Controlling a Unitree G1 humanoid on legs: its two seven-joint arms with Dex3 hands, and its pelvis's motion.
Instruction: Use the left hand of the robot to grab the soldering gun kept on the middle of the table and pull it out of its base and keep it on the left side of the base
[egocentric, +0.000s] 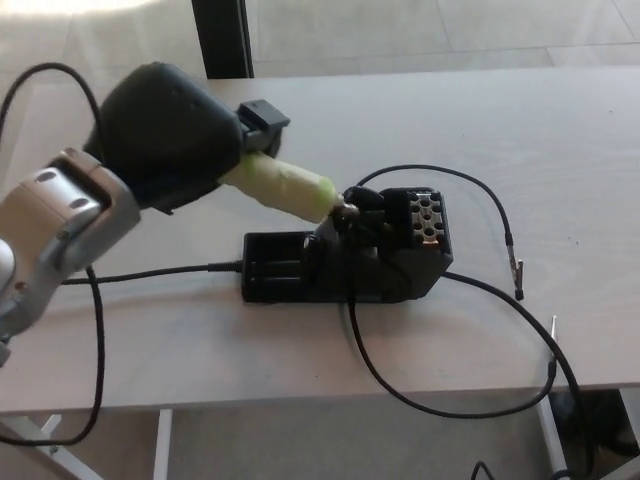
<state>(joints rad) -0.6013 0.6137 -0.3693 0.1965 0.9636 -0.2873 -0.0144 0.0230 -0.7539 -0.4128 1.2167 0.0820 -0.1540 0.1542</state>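
Soldering gun (285, 187) above cabled base (345, 265).

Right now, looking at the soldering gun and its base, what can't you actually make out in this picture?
- Head view: the left robot hand shows only its back, so its fingers and grip on the soldering gun are hidden.
- The gun's tip is lost against the black base; whether it is clear of the holder is unclear.
- The black cable runs off the bottom edge.
- The right robot hand is out of view.
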